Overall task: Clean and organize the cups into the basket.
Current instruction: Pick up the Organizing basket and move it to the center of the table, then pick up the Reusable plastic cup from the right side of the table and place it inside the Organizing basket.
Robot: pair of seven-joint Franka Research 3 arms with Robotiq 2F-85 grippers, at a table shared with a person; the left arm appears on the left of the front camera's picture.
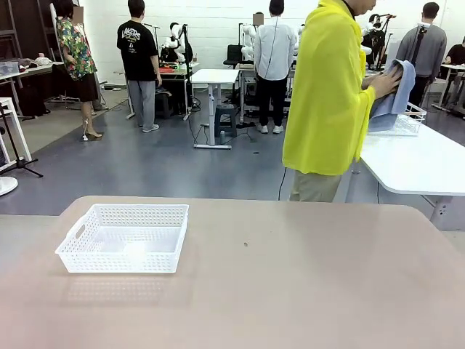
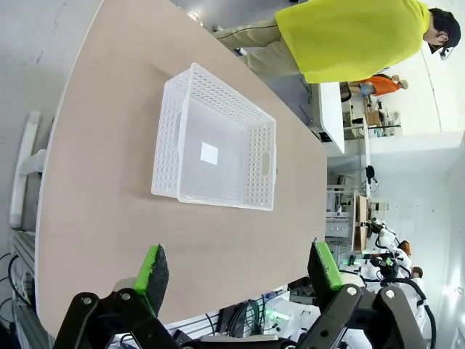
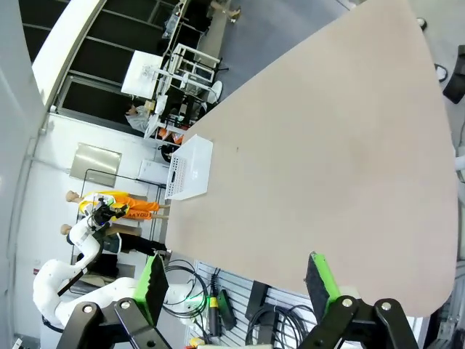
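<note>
Basket (image 1: 116,263) sits on the table (image 1: 312,276); left gripper (image 2: 237,253) spread apart; right gripper (image 3: 235,260) apart too.

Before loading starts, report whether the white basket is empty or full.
Empty: the basket sits upright on the table, its bare white floor visible through the open top.

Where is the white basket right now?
In the front view the basket sits on the left part of the tan table, on the robot's left side. The person in yellow stands beyond the far edge, off to its right.
</note>
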